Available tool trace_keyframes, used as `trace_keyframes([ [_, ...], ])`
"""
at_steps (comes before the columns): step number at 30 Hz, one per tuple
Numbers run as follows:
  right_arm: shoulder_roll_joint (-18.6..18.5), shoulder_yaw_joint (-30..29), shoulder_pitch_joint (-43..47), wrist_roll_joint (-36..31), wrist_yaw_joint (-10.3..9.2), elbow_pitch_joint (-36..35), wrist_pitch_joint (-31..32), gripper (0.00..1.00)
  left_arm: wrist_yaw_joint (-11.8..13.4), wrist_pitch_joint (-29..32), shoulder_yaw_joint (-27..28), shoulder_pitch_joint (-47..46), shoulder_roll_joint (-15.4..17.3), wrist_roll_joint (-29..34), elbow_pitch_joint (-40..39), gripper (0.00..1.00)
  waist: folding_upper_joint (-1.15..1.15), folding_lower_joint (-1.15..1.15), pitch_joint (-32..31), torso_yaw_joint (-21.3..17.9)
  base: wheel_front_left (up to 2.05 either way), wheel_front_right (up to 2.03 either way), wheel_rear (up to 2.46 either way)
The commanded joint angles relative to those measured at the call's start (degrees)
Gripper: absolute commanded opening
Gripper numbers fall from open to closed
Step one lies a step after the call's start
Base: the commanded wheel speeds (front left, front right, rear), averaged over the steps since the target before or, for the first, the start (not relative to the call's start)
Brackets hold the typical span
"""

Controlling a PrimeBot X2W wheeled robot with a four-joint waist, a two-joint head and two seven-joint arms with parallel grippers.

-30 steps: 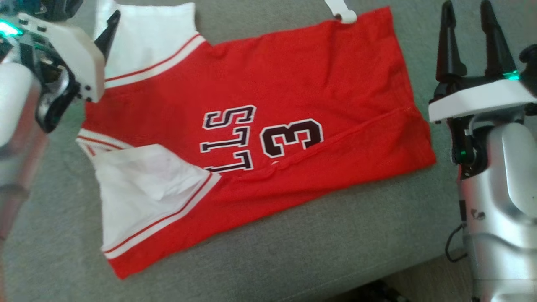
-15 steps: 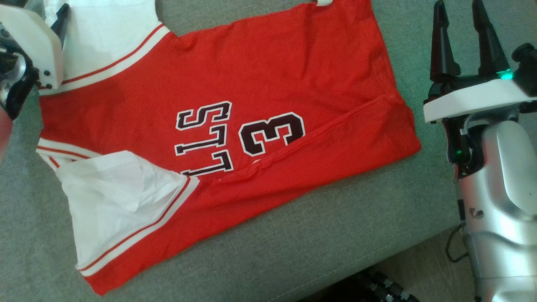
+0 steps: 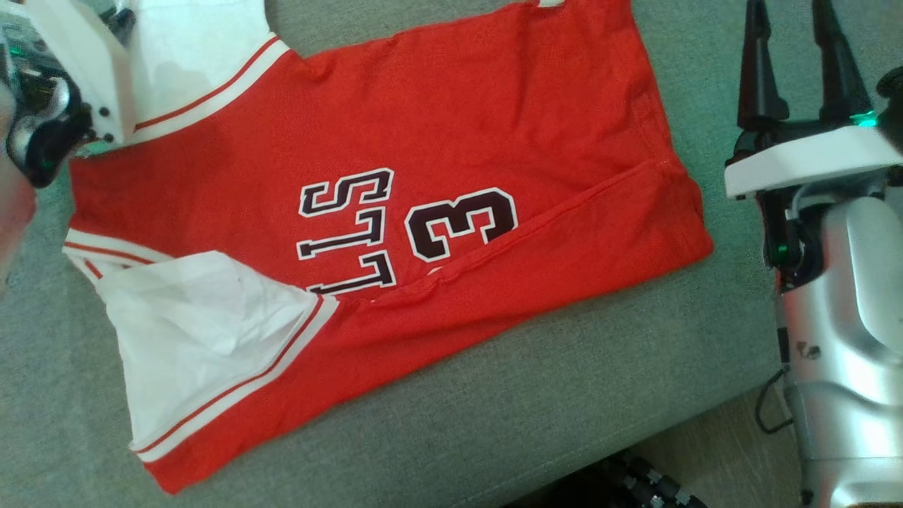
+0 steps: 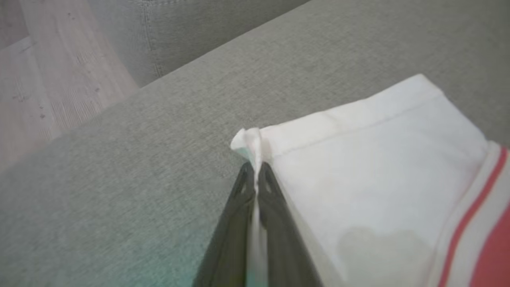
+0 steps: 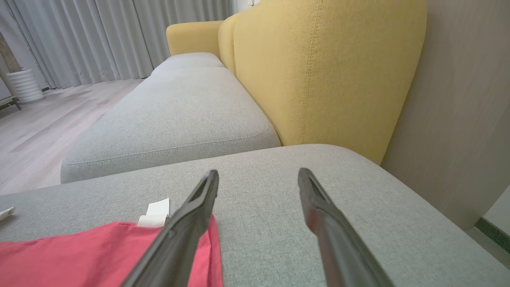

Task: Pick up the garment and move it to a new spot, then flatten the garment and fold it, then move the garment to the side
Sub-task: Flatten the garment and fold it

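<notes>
Grey sofa [image 3: 494, 423], jersey [image 3: 458, 127]: left hand [image 4: 255, 171] clenched on sleeve [image 4: 378, 159] corner, upper left; right hand [image 5: 258, 175] released. Thin pinch may slip on lifting.

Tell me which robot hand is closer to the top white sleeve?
Left. The left gripper pinches that white sleeve at its edge. The right gripper is open, beside the hem of the red jersey.

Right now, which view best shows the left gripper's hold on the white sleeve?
Left wrist view: the left gripper is shut on the white sleeve at its hem corner. Head view has the gripper's body covering the pinch. Right wrist view catches the red edge of the jersey.
</notes>
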Motion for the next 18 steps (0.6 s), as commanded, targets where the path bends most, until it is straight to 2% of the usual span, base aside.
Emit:
trace_keyframes([
  [1, -0.50, 0.46, -0.69, -0.32, 0.37, -1.62, -0.40, 1.00, 0.09, 0.20, 0.67, -0.86, 2.76, -0.50, -0.39, 0.00, 0.00, 0.01, -0.07, 0.27, 0.00, 0.00, 0.00],
  [9, -1.99, 0.23, -1.27, -0.50, 0.37, -0.96, 0.56, 1.00, 0.09, -9.18, -0.41, -1.94, 2.11, -1.45, -0.50, 0.00, 0.00, 0.01, -2.67, 3.54, 0.00, 0.00, 0.00],
  [18, -7.66, 1.00, -3.35, -0.53, 0.37, 2.89, 4.08, 1.00, 0.09, -19.86, -3.06, -1.36, -0.28, 0.57, -2.58, 0.00, 0.00, 0.01, -6.75, 10.29, 0.00, 0.00, 0.00],
])
